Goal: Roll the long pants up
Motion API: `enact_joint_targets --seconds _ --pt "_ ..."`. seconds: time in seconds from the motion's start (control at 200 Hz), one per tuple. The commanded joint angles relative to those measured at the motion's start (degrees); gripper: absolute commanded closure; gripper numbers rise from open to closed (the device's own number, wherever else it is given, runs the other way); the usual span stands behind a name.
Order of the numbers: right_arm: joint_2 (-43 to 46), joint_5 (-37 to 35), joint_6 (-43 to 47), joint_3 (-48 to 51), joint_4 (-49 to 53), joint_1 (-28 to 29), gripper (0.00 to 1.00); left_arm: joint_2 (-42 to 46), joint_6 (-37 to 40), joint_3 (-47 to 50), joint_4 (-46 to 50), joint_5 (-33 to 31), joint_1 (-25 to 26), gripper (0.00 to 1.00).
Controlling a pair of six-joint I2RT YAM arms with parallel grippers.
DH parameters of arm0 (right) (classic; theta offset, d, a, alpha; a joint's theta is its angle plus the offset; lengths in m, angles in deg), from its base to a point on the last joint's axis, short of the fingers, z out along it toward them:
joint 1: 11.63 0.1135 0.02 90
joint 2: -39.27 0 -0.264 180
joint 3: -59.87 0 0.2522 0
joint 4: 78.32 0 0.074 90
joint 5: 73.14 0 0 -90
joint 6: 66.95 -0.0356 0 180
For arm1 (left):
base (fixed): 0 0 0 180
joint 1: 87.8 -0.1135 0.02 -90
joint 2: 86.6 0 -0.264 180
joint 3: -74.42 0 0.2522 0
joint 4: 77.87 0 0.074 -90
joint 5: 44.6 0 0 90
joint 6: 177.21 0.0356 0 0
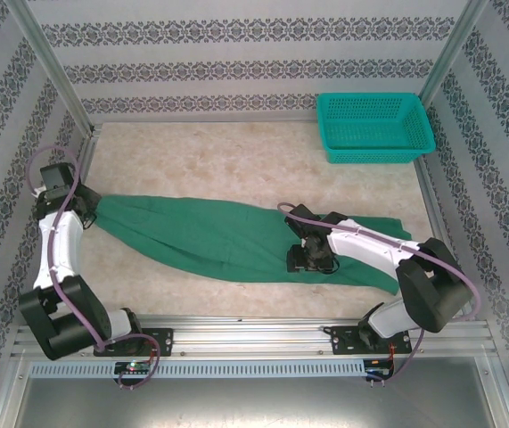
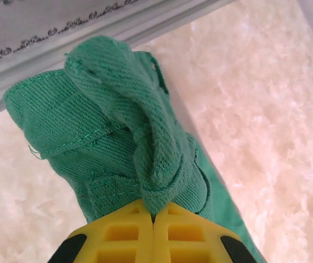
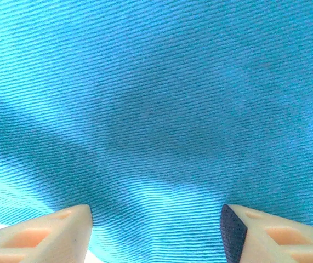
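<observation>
Clenched shut: left claw [image 2: 152, 216], yellow fingers [image 2: 118, 233] pressed together, pinching a bunched end of the long pants [image 1: 209, 236]. Stitched hem and a twisted fold of green twill straight ahead of the fingertips, rising away from them. Grey frame rail [image 2: 13, 68] just beyond that bunch. Pale marbled table [image 1: 236, 160] off to both sides of the pinch. From above, pinched end right at the left claw, at the garment's far left tip, close to the left side of the frame.

Released: right claw [image 3: 156, 219], fingers [image 3: 41, 233] spread wide, nothing gripped between them. Cloth directly under and ahead of the open jaws, smooth with shallow creases, tinted blue-teal in the right wrist view. Fingertips touching cloth or just above it: cannot tell.

Long pants laid flat across the table, running from the left claw to past the right claw. Narrow at the left claw, wider toward the right claw. Right claw over the garment's near edge, right of its middle. More cloth beyond it, passing under the right arm [image 1: 370, 242].

Teal mesh basket [image 1: 374, 127] well beyond the right claw, in the far right corner, apart from the pants.
</observation>
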Motion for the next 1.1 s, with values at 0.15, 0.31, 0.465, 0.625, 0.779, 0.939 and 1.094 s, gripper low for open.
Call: enact_joint_targets --seconds 0.15,0.31,0.465,0.625,0.779,0.939,1.094 --pt "2.18 -2.06 0.27 1.02 0.37 -0.85 0.35 -0.67 4.09 -4.13 7.67 -1.27 -0.54 0.99" --pt "2.81 -1.62 0.16 1.97 -0.97 -1.01 0.35 -0.21 4.15 -1.30 8.18 -1.00 -0.54 0.99" --pt "1.59 -1.16 0.51 1.72 -0.94 -0.98 0.35 0.77 3.62 1.91 7.56 -2.83 -0.52 0.95" --pt "0.43 -1.43 1.22 0.18 -0.39 -1.20 0.36 -0.74 2.21 3.24 5.90 -2.46 -0.60 0.89" --pt "1.06 -1.82 0.75 0.27 -0.64 -1.08 0.36 -3.53 1.12 4.00 3.38 0.30 -0.49 0.83" --pt "0.63 -1.99 0.58 0.23 -0.68 -1.16 0.39 -3.61 -0.28 5.64 1.90 -0.54 -0.56 1.00" --pt "1.37 -2.16 0.42 0.69 -1.27 -1.24 0.39 -1.41 -0.39 6.28 2.19 -1.32 -0.57 1.00"
